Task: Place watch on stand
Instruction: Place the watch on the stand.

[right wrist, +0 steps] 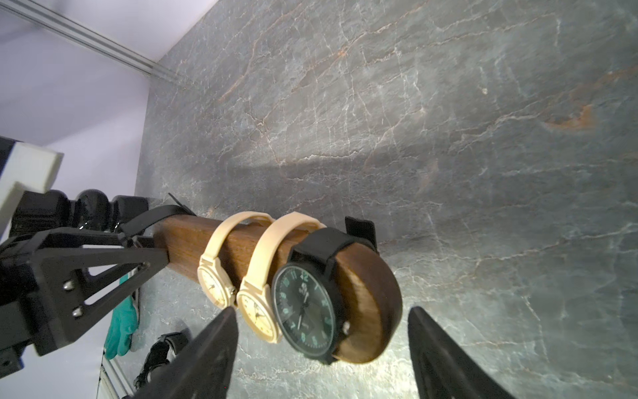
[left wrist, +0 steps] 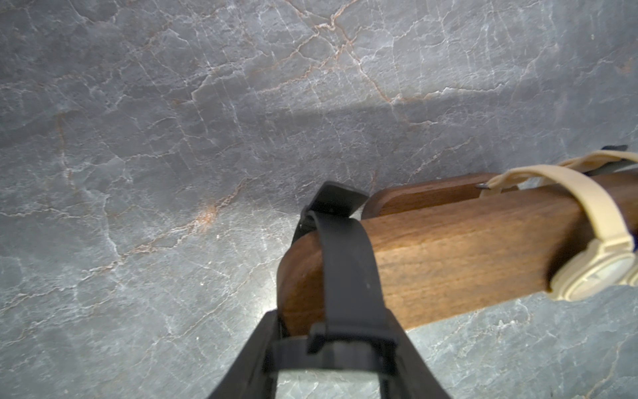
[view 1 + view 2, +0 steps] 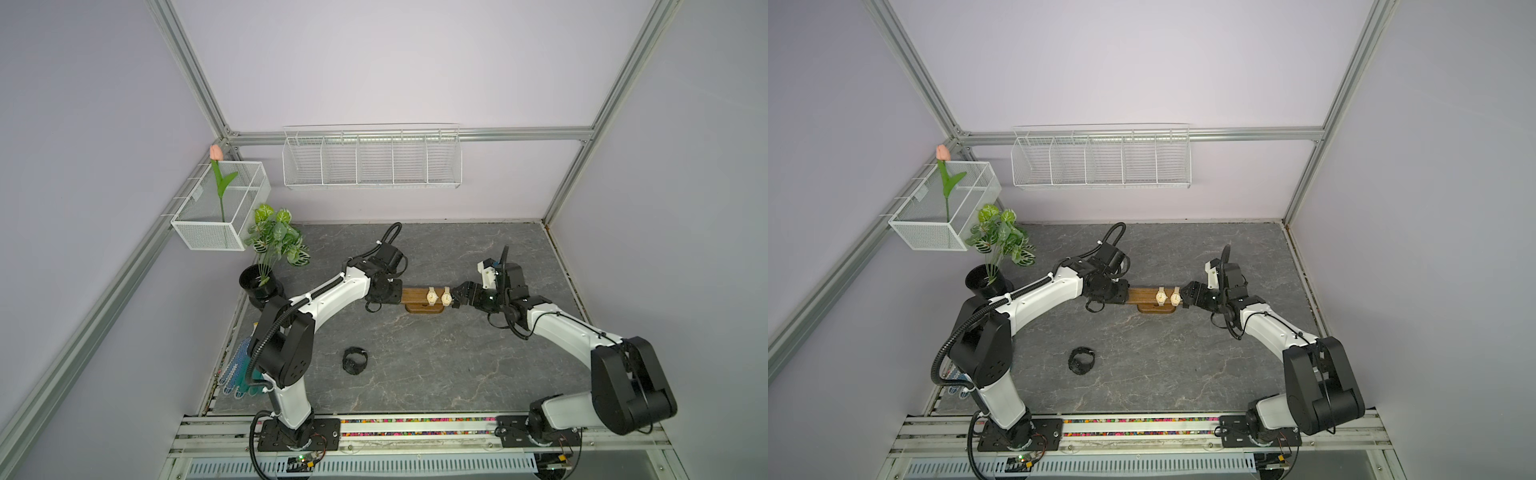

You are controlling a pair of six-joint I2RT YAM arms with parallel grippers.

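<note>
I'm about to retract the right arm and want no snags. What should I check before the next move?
1. Right pincer open, astride the stand bar's end: ok.
2. Green-numeral black watch strapped round that bar: ok.
3. Its finger clear of the two beige watches: cannot tell.
4. Left pincer gripping the black-strap watch at the opposite end: ok.
5. That strap fully round the bar: cannot tell.
6. Loose black watch on the tabletop, off the stand: not ok.

Twin high front overhead views; both wrist cameras close on the stand (image 2: pixel 448 262), from opposite ends.
</note>
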